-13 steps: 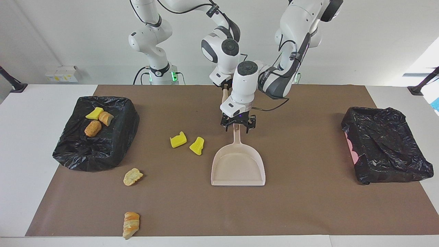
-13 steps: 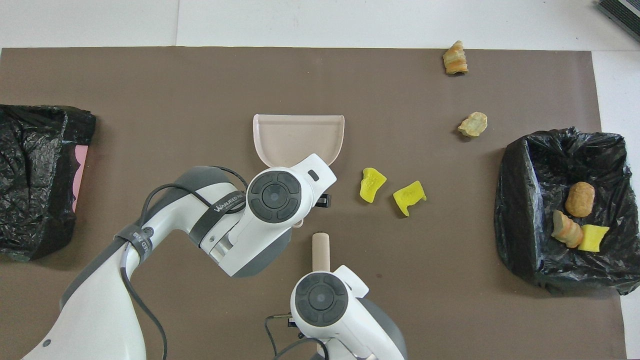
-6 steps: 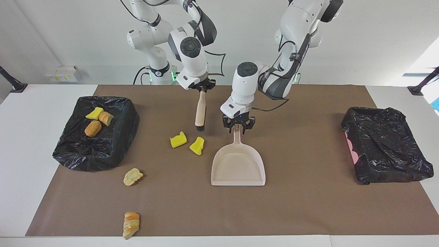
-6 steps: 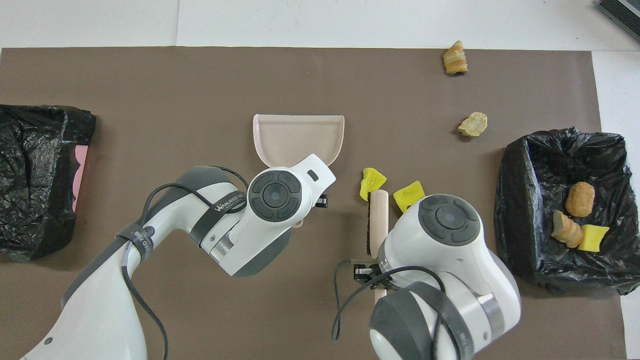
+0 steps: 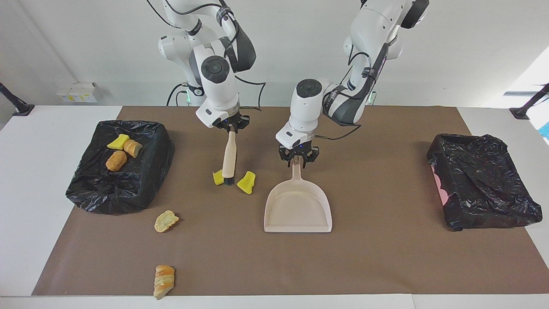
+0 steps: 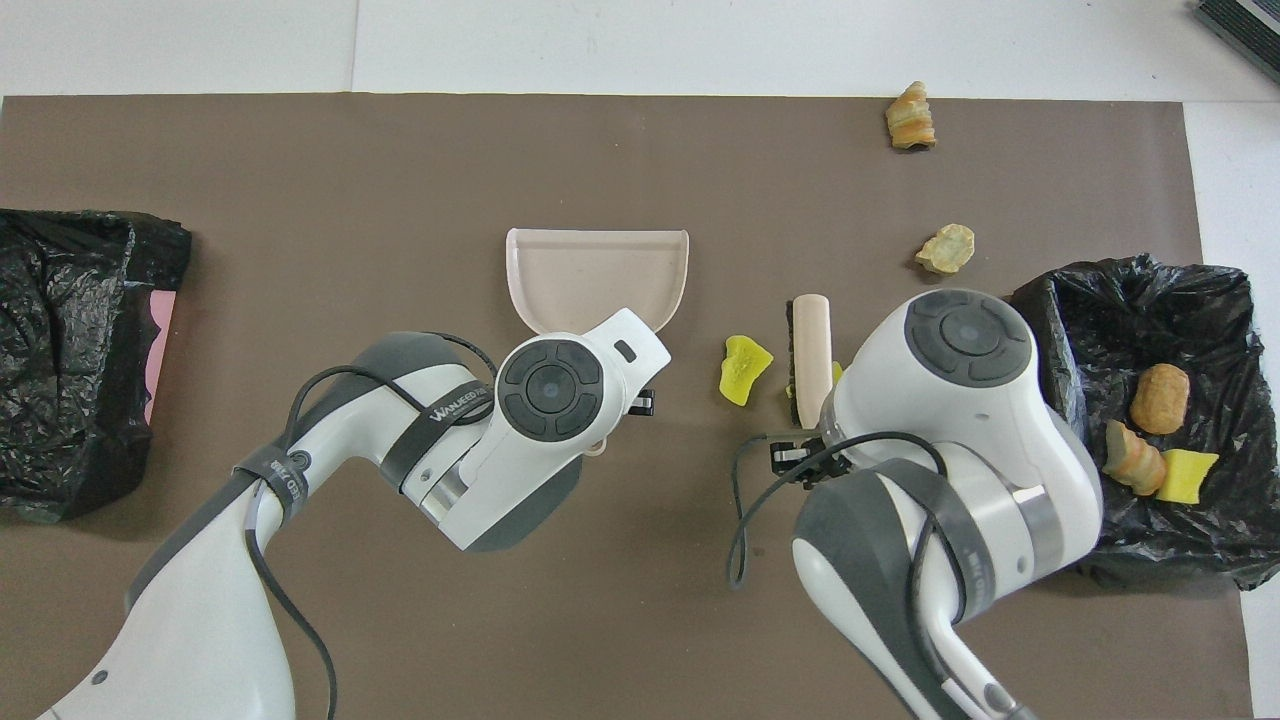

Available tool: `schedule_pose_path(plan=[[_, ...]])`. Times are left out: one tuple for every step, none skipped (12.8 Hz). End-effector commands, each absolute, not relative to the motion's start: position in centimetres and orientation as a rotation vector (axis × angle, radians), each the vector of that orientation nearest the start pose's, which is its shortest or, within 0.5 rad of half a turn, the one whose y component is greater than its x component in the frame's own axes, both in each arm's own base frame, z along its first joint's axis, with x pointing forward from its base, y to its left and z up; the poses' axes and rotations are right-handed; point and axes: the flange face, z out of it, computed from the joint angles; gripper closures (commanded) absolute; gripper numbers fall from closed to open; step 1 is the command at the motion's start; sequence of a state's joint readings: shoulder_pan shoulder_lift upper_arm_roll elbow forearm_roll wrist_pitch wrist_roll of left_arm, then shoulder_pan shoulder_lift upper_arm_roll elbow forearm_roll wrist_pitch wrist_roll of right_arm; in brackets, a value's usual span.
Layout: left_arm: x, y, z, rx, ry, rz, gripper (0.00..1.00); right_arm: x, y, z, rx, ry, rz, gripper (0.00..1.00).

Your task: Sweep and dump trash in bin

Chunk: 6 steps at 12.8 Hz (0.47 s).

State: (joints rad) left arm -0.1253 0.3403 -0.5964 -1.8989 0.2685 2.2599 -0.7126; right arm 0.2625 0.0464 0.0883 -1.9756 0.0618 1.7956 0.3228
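The right gripper (image 5: 230, 127) is clamping the brush (image 5: 229, 159), its bristles in the air above one yellow chunk (image 5: 218, 177); the second chunk (image 5: 247, 182) and dustpan (image 5: 298, 208) are lying toward the left arm's end. The left gripper (image 5: 297, 160) is narrowing around the dustpan's slanting handle.

Seven yellow and tan trash chunks (image 5: 246, 182): four on mat, three in bag

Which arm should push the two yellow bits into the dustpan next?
The right arm, probably: its gripper holds the brush, bristles held above the two yellow bits, beside the dustpan. The left gripper is at the dustpan's handle.
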Motion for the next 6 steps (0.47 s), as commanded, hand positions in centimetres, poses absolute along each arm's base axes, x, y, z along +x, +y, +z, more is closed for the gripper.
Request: schedule_pose_path(plan=[[49.0, -39.0, 36.2, -3.146, 0.229, -0.151, 0.9, 56.3, 15.8, 42.6, -3.193, -0.11, 0.296, 1.0], [49.1, -38.8, 36.3, -3.143, 0.252, -0.154, 1.0, 58.1, 14.9, 42.2, -3.235, -0.141, 0.268, 1.0], [49.2, -38.7, 36.7, -3.136, 0.299, -0.164, 1.0, 59.5, 14.5, 41.8, -3.272, -0.184, 0.252, 1.0], [49.3, -38.3, 37.3, -3.122, 0.337, -0.169, 1.0, 60.9, 13.7, 41.4, -3.316, -0.236, 0.231, 1.0], [49.5, -37.7, 38.1, -3.094, 0.373, -0.159, 1.0, 62.4, 12.8, 41.2, -3.349, -0.298, 0.193, 1.0], [49.5, -36.9, 38.9, -3.051, 0.47, -0.136, 1.0, 64.0, 11.1, 40.9, -3.377, -0.351, 0.159, 1.0]])
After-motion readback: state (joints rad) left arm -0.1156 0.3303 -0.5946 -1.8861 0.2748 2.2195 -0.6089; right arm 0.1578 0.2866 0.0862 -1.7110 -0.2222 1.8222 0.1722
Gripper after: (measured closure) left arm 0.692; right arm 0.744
